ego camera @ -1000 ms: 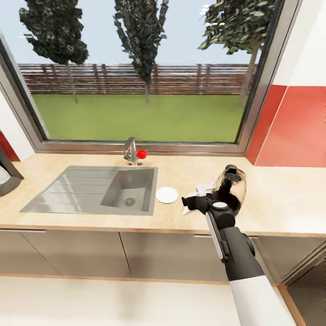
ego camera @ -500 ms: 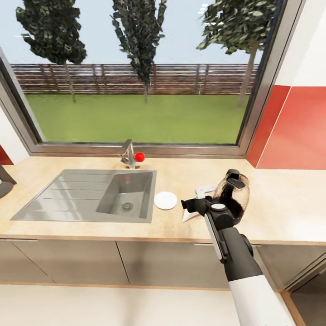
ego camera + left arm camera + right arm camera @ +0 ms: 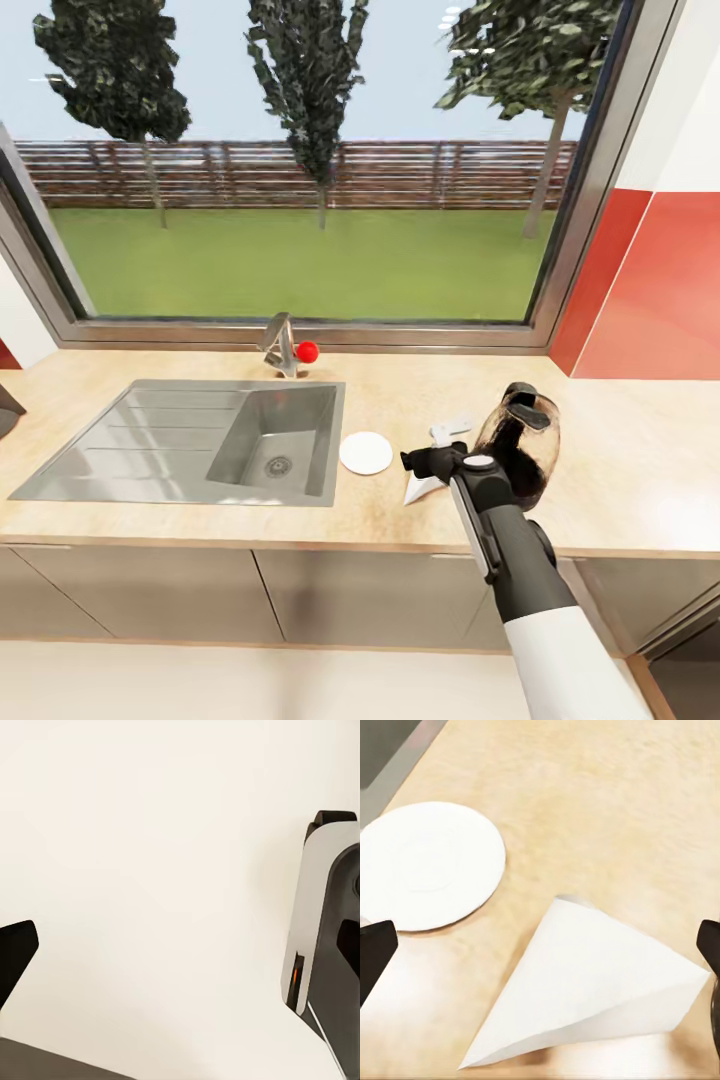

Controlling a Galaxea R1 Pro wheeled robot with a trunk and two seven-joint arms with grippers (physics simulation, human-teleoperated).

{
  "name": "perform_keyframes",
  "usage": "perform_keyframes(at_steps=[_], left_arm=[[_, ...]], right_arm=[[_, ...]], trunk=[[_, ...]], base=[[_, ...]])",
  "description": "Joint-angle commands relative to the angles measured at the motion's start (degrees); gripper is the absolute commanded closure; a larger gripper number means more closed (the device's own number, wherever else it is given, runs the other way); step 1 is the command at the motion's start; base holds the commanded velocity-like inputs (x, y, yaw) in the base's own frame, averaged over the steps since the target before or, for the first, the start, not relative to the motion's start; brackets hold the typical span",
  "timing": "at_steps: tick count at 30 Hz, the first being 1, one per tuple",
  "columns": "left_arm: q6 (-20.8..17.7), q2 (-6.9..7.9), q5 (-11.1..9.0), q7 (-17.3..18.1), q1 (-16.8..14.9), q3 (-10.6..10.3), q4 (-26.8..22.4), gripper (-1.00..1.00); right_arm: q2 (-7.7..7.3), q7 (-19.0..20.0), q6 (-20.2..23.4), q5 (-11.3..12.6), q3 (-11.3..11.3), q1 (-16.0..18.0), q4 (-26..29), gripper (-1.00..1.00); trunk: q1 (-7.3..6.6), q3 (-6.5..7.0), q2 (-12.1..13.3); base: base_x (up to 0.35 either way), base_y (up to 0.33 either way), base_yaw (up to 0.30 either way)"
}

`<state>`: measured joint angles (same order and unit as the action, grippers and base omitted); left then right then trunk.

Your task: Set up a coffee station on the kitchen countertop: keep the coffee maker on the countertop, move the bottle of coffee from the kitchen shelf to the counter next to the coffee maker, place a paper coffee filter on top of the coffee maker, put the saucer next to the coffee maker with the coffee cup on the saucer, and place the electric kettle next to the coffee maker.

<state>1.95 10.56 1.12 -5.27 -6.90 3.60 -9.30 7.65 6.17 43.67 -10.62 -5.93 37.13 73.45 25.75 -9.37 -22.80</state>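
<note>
White paper filter [image 3: 585, 982] lies flat on the countertop [image 3: 620, 450], saucer [image 3: 424, 862] at its 10 o'clock, kettle [image 3: 520, 440] just beside. Right gripper [image 3: 415, 462] hovers over the filter, jaws apart, empty. Left gripper: can't tell.

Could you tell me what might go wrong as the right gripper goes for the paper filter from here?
1. The paper coffee filter lies flat on the countertop; the open right gripper may slide or crumple it rather than pinch it.
2. The electric kettle stands right beside the arm's wrist, so a sideways move could knock it.
3. The saucer sits close by and might get nudged toward the sink.
</note>
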Motion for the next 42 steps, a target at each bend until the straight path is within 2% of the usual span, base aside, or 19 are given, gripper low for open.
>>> perform_keyframes(at_steps=[1,13,19,42], left_arm=[[0.22,-0.02,0.11,-0.01,-0.04,0.35,0.12,-1.00],[0.25,-0.02,0.11,-0.01,-0.04,0.35,0.29,-1.00],[0.17,-0.04,0.11,-0.01,-0.04,0.35,0.33,-1.00],[0.23,-0.11,0.11,-0.01,-0.04,0.35,0.34,-1.00]], right_arm=[[0.01,0.51,0.26,-0.62,0.04,0.05,-0.40,-1.00],[-0.05,0.51,0.27,-0.64,0.12,0.05,-1.50,-1.00],[-0.74,0.43,0.20,-0.63,0.13,0.05,-1.47,-1.00],[-0.79,0.43,0.21,-0.65,0.10,0.05,-3.85,-1.00]], trunk=[[0.03,-0.12,-0.12],[0.03,-0.12,-0.12],[0.03,-0.12,-0.12],[0.03,-0.12,-0.12]], base=[[0.010,0.000,0.000],[0.002,0.000,0.000],[0.089,0.000,0.000],[0.050,0.000,0.000]])
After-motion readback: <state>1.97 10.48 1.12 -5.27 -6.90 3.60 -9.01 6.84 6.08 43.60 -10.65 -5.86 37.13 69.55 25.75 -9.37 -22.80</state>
